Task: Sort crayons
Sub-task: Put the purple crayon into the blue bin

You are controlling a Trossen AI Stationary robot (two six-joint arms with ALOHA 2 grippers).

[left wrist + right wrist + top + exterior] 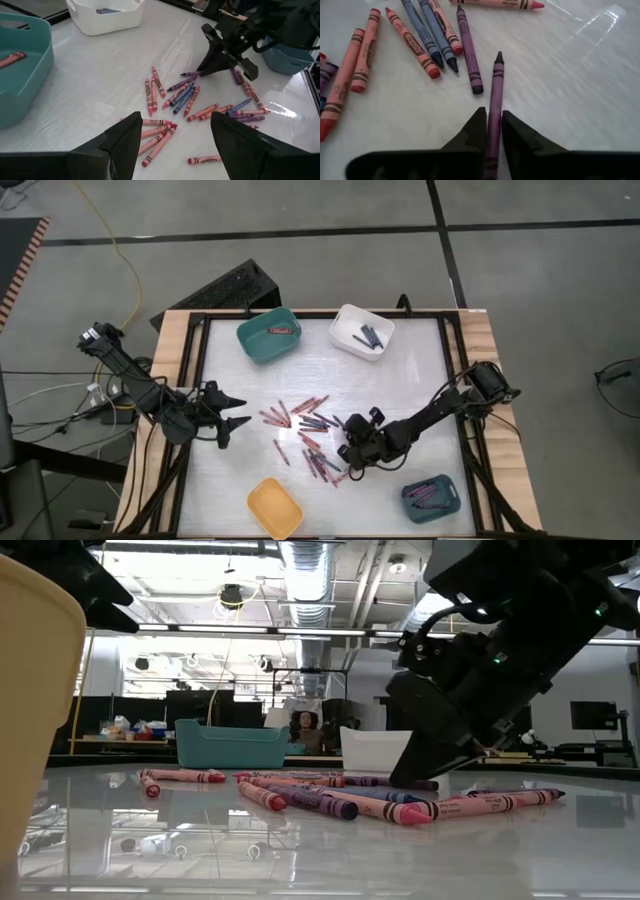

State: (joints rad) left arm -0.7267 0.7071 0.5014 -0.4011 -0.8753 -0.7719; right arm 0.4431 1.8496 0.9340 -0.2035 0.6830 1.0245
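crayons (305, 430): red, pink, blue, purple; claw (490, 131): black

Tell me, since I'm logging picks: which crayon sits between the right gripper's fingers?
The purple crayon, lying apart from the pile, alone between the right gripper fingers.

Grey concrete floor (300, 270) crossed by dark tape lines (447, 240); a yellow cable (118, 250) trails at far left. Overhead, exposed ducts (305, 565) and strip lights (230, 631).
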